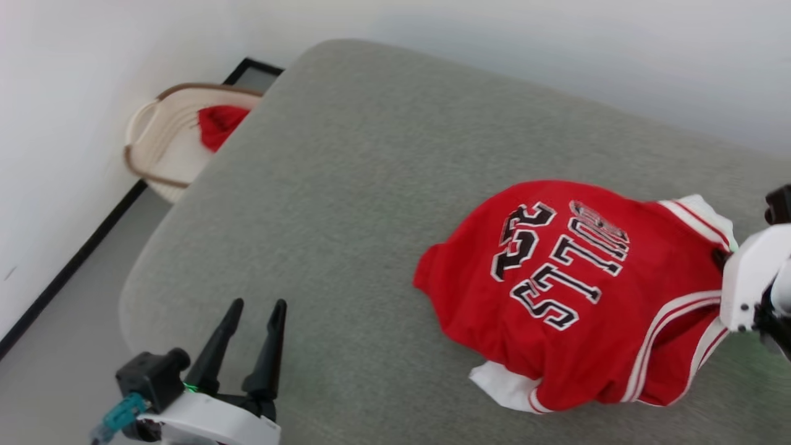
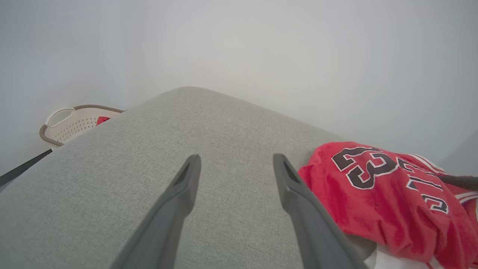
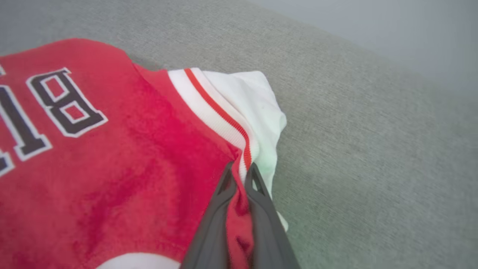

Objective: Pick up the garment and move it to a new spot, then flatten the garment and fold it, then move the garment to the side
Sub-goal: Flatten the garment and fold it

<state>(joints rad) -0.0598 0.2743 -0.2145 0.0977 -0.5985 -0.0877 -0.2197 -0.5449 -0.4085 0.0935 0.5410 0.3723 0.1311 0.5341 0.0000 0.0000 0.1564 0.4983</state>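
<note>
The garment [image 1: 575, 290], a red jersey-style shirt with white sleeves, striped trim and black "BULLS 23" lettering, lies bunched on the grey cushioned surface [image 1: 346, 185] at the right. My right gripper [image 3: 241, 170] is shut on the garment [image 3: 112, 149], pinching a red fold by the striped trim at a shoulder. In the head view its white wrist [image 1: 751, 281] sits at the garment's right edge, fingers hidden. My left gripper [image 1: 256, 307] stands open above the surface at the lower left, well apart from the garment [image 2: 392, 194]. Nothing lies between its fingers [image 2: 185, 186].
A pale basket [image 1: 164, 139] with a brown rim holds a small red cloth [image 1: 219, 123] on the floor beyond the surface's far left corner. White walls close in behind and to the left. Bare grey surface stretches left of and beyond the garment.
</note>
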